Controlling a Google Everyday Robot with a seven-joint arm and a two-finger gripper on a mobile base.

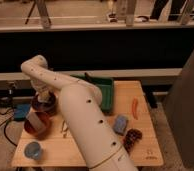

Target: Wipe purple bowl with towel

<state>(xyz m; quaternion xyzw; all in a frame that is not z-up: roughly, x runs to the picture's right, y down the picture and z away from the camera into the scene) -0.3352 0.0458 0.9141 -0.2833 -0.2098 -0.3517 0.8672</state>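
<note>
The gripper (43, 95) hangs at the end of the white arm (85, 120), low over the purple bowl (50, 106), at or just above its rim. It is clenched, though whether it is grasping something thin cannot be told; a pale patch at its tip may be cloth or part of the gripper itself.

The purple bowl sits near the table's (150, 131) left edge, toward the back-left corner. Just in front of it, touching or nearly so, is the orange-red bowl (31, 131), with a pale block (36, 120) lying in it. The blue cup (33, 150) stands at the front-left corner, apart from both bowls.

Between the orange-red bowl and the arm lies a thin utensil (65, 127) — too blurred to name. The arm rises from the front edge, crosses the middle of the table, and bends at an elbow above the back-left corner before dropping to the bowl.

A green tray (108, 92) sits at the back edge, partly behind the arm. A blue sponge (121, 124) lies mid-table just right of the arm, a slim orange-red thing (135, 107) lies toward the right edge, and a dark brown lump (133, 138) lies toward the front-right corner. Off the left edge is a flat blue thing (21, 111).
</note>
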